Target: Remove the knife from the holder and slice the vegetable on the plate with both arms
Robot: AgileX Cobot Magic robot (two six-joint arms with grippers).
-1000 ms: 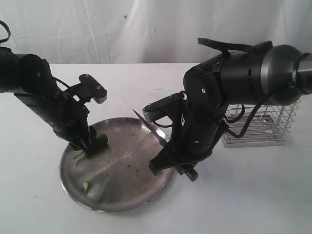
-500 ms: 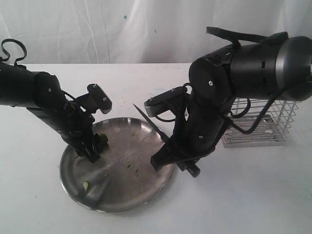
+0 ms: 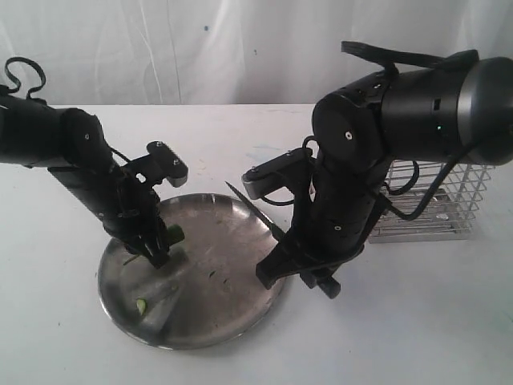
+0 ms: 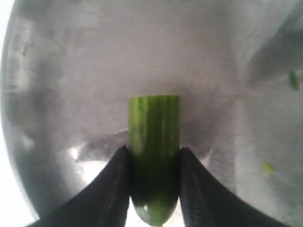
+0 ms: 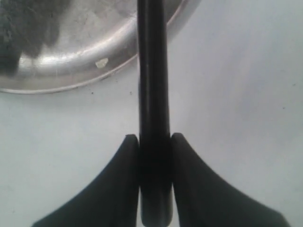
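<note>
Plate [image 3: 216,313] on white tabletop, pale wrinkled cloth behind; wire holder [image 3: 449,212] at right.
L gripper [image 4: 152,189] clamped on vegetable [image 4: 154,142], pressed low over plate's left side. R gripper [image 5: 155,179] pinching knife [image 5: 152,71] by handle, blade slanting up over plate's right rim. Loose green slice [image 3: 141,305] near front rim.

Robot test bench, lab-type setting: a plain white tabletop [image 3: 417,321] extends below both claws, and a creased white fabric backdrop [image 3: 200,48] hangs behind them. Nothing domestic surrounds the claws.
</note>
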